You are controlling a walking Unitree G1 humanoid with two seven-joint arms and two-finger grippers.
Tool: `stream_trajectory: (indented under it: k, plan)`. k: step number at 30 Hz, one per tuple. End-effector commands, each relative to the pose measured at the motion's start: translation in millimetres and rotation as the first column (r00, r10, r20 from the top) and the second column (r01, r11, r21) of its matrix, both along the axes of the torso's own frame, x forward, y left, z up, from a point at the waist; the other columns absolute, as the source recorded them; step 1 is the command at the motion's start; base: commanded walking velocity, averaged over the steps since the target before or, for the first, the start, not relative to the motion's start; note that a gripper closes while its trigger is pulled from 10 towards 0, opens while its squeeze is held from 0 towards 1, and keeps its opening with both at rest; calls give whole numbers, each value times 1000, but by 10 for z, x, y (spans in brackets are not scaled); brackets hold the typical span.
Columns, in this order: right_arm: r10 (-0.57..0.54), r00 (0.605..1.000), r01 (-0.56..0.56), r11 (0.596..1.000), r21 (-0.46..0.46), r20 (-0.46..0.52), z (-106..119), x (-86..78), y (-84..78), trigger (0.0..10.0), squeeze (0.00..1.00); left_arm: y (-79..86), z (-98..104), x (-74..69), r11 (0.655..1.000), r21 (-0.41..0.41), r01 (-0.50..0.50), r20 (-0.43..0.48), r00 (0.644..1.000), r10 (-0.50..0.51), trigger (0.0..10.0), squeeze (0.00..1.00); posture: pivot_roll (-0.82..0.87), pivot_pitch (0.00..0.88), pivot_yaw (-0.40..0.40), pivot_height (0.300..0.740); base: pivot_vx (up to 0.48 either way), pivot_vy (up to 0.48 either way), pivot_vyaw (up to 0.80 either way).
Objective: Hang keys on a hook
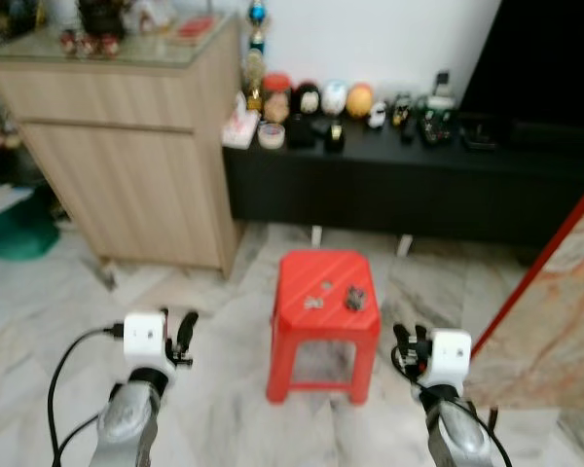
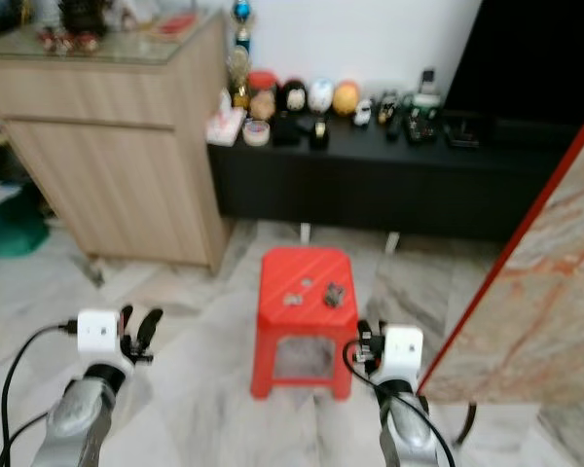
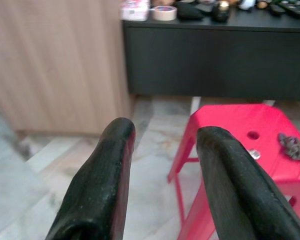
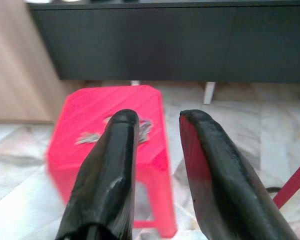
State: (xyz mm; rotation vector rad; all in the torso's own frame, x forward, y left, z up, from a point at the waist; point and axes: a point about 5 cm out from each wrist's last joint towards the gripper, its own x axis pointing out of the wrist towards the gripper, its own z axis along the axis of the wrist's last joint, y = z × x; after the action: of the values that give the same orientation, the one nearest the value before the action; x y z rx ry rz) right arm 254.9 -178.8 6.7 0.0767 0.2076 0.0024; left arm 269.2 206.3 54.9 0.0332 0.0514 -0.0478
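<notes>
A red plastic stool stands on the marble floor straight ahead. On its seat lie a dark bunch of keys and a small silver piece beside it. My left gripper hangs low to the left of the stool, open and empty. In the left wrist view the left gripper has the stool and the key bunch off to one side. My right gripper hovers low just right of the stool, open and holding nothing. In the right wrist view the right gripper points toward the keys.
A light wooden cabinet stands at the back left. A low black console with several figurines runs along the wall. A marble panel with a red edge leans close on the right. A green basin sits far left.
</notes>
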Motion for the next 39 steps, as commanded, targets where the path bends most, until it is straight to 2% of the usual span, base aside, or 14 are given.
stream_trajectory:
  k: [1,12,21,28,39]
  plan:
    - [-12,1000,13,1000,10,-12,-10,2,-13,10000,0,39,9,2,1000,7,-5,-2,1000,5,10000,0,41,0,-17,740,390,0,0]
    - [32,999,-32,999,-7,-44,-47,-10,-7,10000,0,87,38,11,1000,13,-14,6,1000,14,10000,0,58,0,-27,740,397,0,0]
    - [17,999,-16,1000,9,-35,-35,-3,-24,10000,0,41,36,25,1000,14,9,5,1000,-9,10000,0,54,0,-21,740,386,0,47]
    - [-36,999,36,999,11,-24,-15,-2,-76,10000,0,-23,21,23,999,4,50,-8,999,-50,10000,0,56,0,-28,740,0,0,0]
    - [-32,999,32,999,12,-17,13,33,-85,10000,0,-9,21,0,999,1,44,-4,999,-44,10000,0,62,0,-37,740,0,0,0]
